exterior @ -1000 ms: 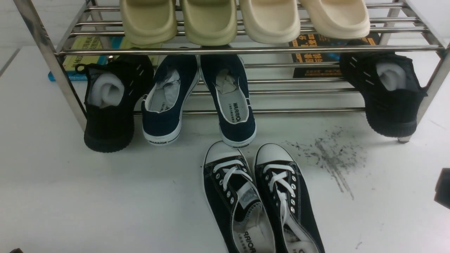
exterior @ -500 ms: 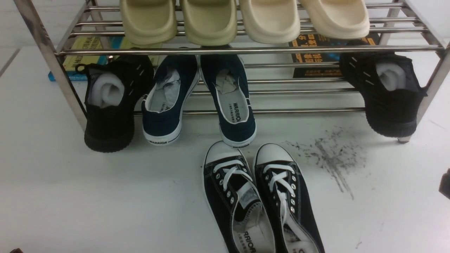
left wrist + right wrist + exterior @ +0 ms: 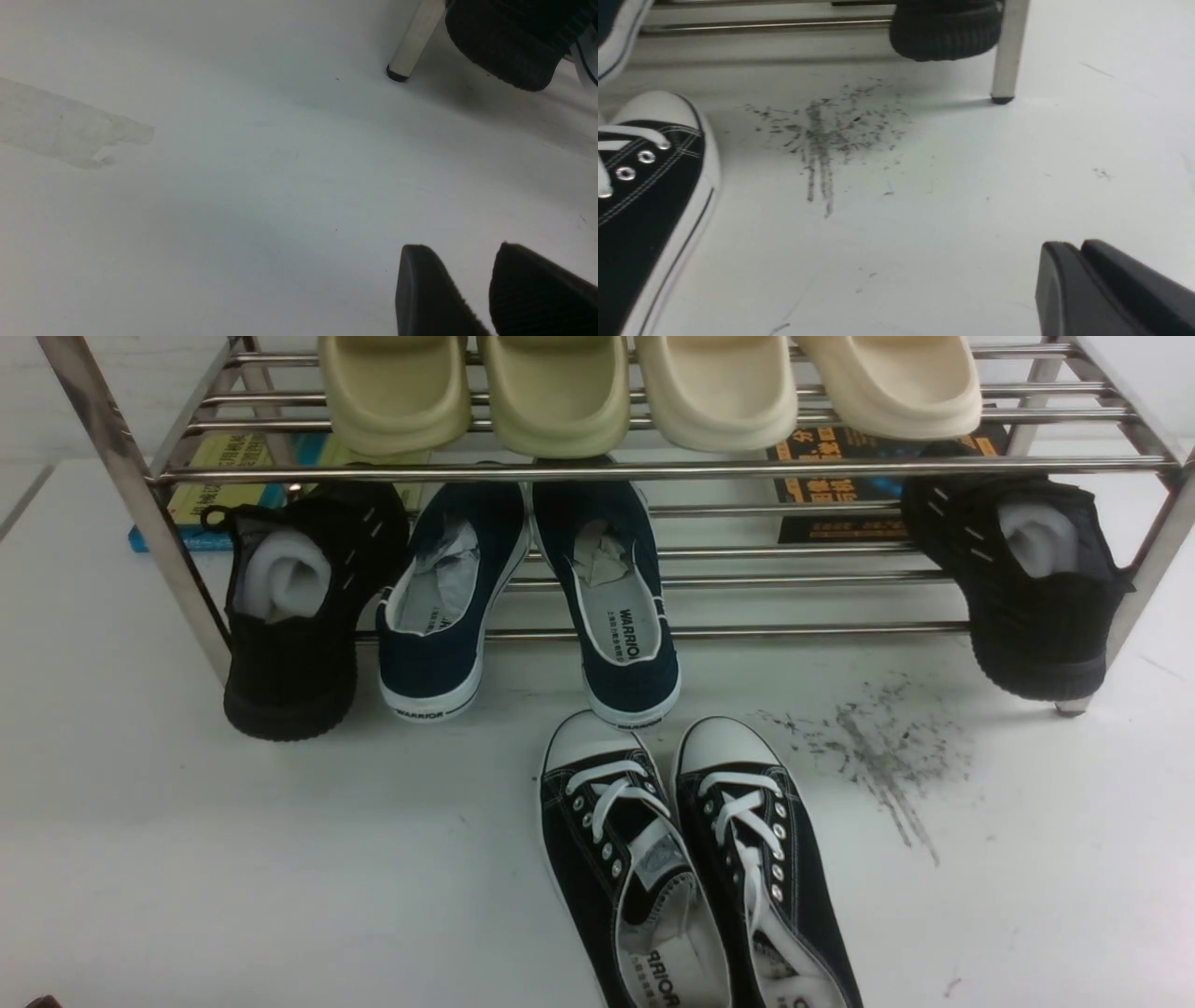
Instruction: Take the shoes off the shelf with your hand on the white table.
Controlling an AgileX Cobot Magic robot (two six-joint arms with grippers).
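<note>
**White desk under flat, even light**

The desk is a broad matte white surface filling nearly every view. A dark grey scuff smear marks it right of centre, and a faint pale patch shows in the left wrist view. Light is soft and diffuse, casting only weak shadows. Beyond the far edge, a pale wall is dimly visible.

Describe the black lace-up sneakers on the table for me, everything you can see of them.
The shoes are a pair of black canvas low-tops with white laces, metal eyelets, white rubber toe caps and white-trimmed soles. They sit side by side, upright, on the white table, toes pointing toward the shelf, heels cut off by the frame edge. Printed insoles show inside. Nothing grips them; they appear to touch each other.
</note>
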